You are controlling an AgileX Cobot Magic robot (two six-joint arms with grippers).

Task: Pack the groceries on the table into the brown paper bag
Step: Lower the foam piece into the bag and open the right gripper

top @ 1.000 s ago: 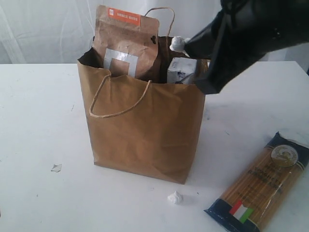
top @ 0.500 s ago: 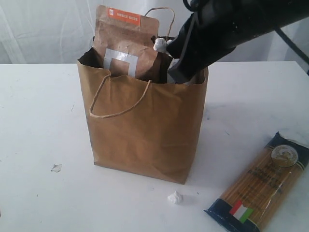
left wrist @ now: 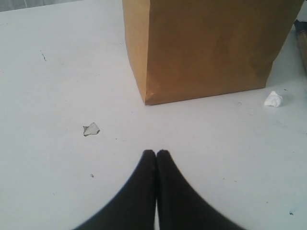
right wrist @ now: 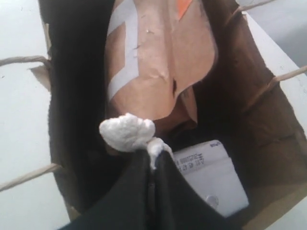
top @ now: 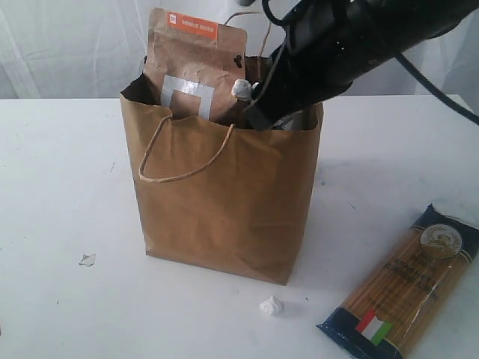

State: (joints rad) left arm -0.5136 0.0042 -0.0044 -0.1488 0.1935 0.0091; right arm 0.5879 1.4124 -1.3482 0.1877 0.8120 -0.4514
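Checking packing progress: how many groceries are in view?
3. The brown-orange pouch stands in the brown paper bag; the small white-blue carton sits beside it inside; the long spaghetti packet lies on the table. Others may be hidden deeper in the bag.

Torn scrap [top: 87, 259] and loose wad [top: 272, 305] lie apart; raised wad [top: 241, 88] hangs higher.

Exterior view: arm [top: 359, 45] hides most of the small white-blue carton [right wrist: 211, 177]; spaghetti packet [top: 404, 288] cut by edge

White draped sheeting [top: 75, 45] filling the backdrop, soft vertical folds, broad white tabletop [top: 60, 187] meeting it at a straight far edge, even diffuse light, faint soft shadows
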